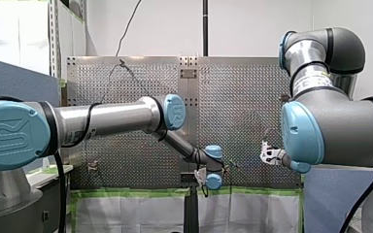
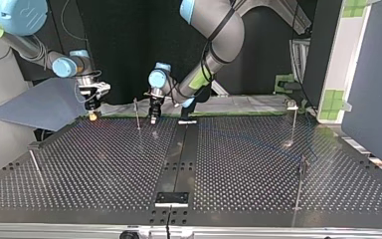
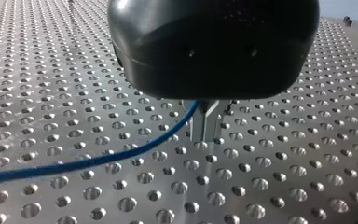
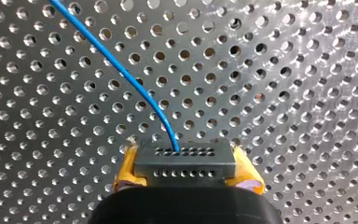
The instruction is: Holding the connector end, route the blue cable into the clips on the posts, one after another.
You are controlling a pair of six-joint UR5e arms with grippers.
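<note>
Top view shows four posts [image 2: 295, 124], apparently.

Seen in the top view, one post [image 2: 137, 114] stands by the perforated table's [image 2: 104, 169] far edge, between the right gripper [image 2: 93, 114] and the left gripper [image 2: 153, 117]. Another post [image 2: 35, 167] is near its left edge, and two posts [image 2: 295, 124] are toward its right edge.

Cut off at the left wrist view's edge: blue cable [image 3: 98, 161], other end tucked under the black housing [image 3: 214, 46] above my left pincer [image 3: 206, 137]. In the top view, too faint to trace; clips on the posts [image 2: 137, 114] too small to tell.
</note>
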